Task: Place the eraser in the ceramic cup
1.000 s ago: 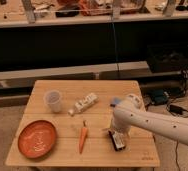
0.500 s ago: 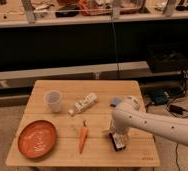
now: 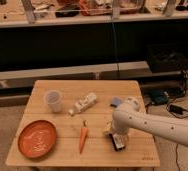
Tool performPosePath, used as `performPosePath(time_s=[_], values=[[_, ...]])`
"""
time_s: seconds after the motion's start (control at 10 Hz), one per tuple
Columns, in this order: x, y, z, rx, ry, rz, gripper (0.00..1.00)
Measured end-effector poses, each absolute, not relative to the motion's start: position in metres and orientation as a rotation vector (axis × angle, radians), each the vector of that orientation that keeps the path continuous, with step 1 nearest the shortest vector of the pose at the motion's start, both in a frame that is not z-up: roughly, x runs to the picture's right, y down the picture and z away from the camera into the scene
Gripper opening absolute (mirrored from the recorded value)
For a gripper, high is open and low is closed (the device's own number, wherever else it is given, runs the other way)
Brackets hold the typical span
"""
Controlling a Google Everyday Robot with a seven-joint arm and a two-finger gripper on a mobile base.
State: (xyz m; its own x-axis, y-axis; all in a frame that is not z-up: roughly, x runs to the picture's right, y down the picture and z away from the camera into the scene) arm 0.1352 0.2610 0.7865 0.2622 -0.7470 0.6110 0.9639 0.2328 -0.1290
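Note:
The eraser (image 3: 118,142), a flat black block with a red-and-white label, lies on the wooden table (image 3: 67,90) near its front right edge. My gripper (image 3: 115,134) hangs from the white arm (image 3: 152,125) straight down over the eraser's far end, touching or just above it. The ceramic cup (image 3: 53,100), pale and without a handle, stands upright at the table's left back part, well away from the gripper.
An orange round plate (image 3: 37,138) lies at the front left. A carrot (image 3: 83,138) lies in the middle front. A white bottle-like object (image 3: 84,104) lies behind it, and a small blue pad (image 3: 116,102) sits at the back right. Cables lie on the floor at the right.
The arm has sunk very slightly towards the eraser. The eraser and the other things have not moved.

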Motion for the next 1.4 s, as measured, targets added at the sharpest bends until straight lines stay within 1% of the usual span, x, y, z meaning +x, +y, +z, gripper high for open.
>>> performPosePath(time_s=[1.4], values=[[0.141, 0.27, 0.799, -0.536, -0.483, -1.251, 0.8]])
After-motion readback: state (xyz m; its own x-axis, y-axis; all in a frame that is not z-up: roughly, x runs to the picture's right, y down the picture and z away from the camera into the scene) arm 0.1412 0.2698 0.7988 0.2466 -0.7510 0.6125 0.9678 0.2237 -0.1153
